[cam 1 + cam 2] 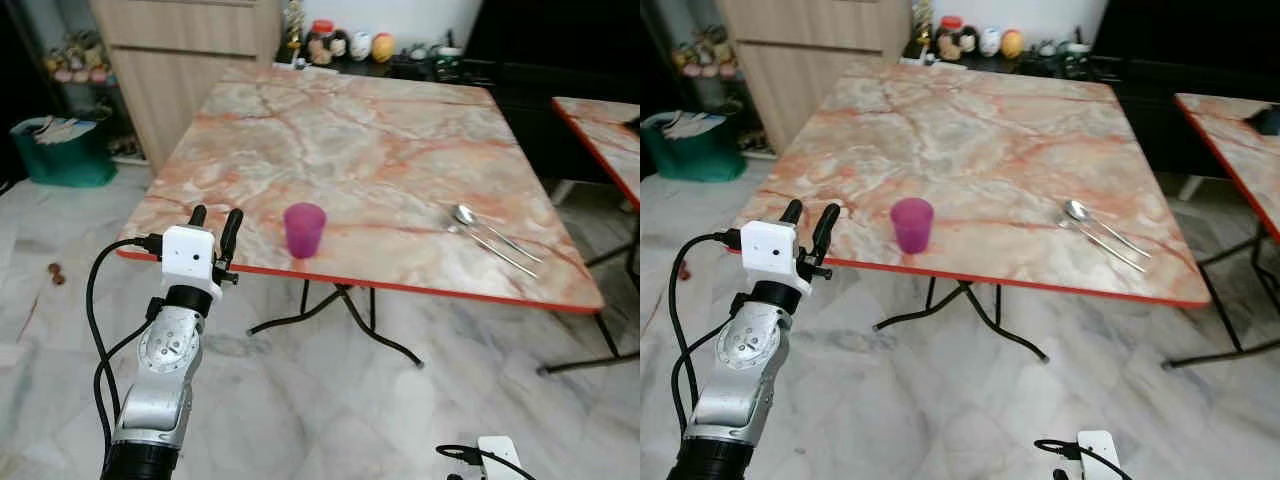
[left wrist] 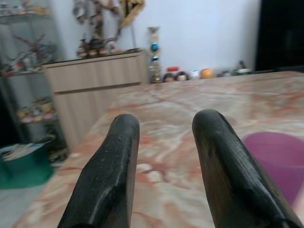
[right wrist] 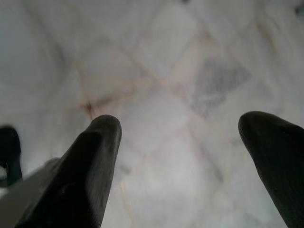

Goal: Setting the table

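So the marble-pattern desk (image 1: 340, 140) with the red edge has a purple cup (image 1: 304, 230) standing upright near its front edge, toward the robot's left side. A spoon (image 1: 478, 224) plus 1 other long piece of cutlery (image 1: 497, 252) lie just beside each other further right, well apart from the cup. The left tool (image 1: 214, 226) is raised at the desk's front edge, just left of the cup, its 2 fingers (image 2: 109, 175) spread with nothing between them. The right tool (image 3: 185, 166) hangs low over the pale floor (image 3: 156, 71), fingers spread wide too, holding nothing. A wooden cabinet (image 1: 180, 60) stands behind the desk.
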You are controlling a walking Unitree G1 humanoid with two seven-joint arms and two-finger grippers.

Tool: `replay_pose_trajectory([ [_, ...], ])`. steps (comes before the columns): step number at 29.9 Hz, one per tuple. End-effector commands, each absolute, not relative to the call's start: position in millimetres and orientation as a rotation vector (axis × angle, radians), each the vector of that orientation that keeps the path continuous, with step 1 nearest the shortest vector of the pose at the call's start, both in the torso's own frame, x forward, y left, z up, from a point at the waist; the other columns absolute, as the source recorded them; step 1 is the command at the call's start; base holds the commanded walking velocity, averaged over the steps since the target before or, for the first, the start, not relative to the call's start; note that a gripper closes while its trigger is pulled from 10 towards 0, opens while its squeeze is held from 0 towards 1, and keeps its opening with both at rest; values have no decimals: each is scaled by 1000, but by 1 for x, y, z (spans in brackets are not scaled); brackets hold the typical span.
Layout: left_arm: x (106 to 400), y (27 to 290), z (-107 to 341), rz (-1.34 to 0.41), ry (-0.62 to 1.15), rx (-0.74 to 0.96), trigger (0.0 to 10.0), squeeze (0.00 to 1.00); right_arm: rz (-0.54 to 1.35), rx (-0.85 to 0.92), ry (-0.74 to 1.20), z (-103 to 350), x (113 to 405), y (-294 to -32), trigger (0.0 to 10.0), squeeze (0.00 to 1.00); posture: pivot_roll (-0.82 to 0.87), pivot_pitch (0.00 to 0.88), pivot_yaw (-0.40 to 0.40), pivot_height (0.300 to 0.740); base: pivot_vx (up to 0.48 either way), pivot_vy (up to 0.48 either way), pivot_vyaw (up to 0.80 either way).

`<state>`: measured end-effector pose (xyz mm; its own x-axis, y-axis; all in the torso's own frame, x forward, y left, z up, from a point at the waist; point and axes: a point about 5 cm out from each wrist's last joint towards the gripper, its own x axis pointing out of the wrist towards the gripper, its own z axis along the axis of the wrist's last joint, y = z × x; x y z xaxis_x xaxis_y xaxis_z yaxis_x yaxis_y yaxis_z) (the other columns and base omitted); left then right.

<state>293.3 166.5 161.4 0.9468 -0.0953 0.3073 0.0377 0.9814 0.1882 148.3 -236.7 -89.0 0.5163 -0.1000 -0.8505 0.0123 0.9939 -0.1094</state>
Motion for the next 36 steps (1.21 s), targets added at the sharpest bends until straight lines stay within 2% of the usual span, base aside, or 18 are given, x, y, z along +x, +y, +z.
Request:
replay_pose_trajectory([
  [1, 294, 161, 164, -87, -322, 175, 10000, 0, -81, -103, 1037, -89, 143, -242, 10000, 0, 113, 0, -81, 740, 270, 0, 0],
  [9, 294, 161, 164, -90, -323, 176, 10000, 0, -79, -103, 1038, -89, 143, -242, 10000, 0, 114, 0, -81, 740, 270, 0, 0],
  [17, 293, 157, 159, -148, -270, 126, 10000, 0, -74, -106, 1041, -90, 143, -242, 10000, 0, 121, 0, -81, 740, 0, 0, 0],
  [21, 294, 155, 156, -166, -220, 24, 10000, 0, -73, -106, 1041, -90, 143, -242, 10000, 0, 118, 0, -79, 740, 0, 0, 0],
  [28, 296, 147, 153, -225, -182, 15, 10000, 0, -73, -106, 1042, -90, 143, -242, 10000, 0, 117, 0, -77, 740, 0, 0, 0],
  [29, 295, 144, 151, -251, -169, 2, 10000, 82, -73, -106, 1041, -90, 143, -242, 10000, 0, 115, 0, -76, 740, 0, 0, 0],
  [30, 294, 142, 150, -264, -162, 7, 10000, 976, -73, -106, 1041, -90, 143, -242, 10000, 0, 115, 0, -76, 740, 0, 0, 0],
  [36, 295, 135, 145, -290, -117, 12, 10000, 1000, -71, -108, 1043, -90, 143, -242, 10000, 0, 117, 0, -76, 740, 0, 0, 0],
])
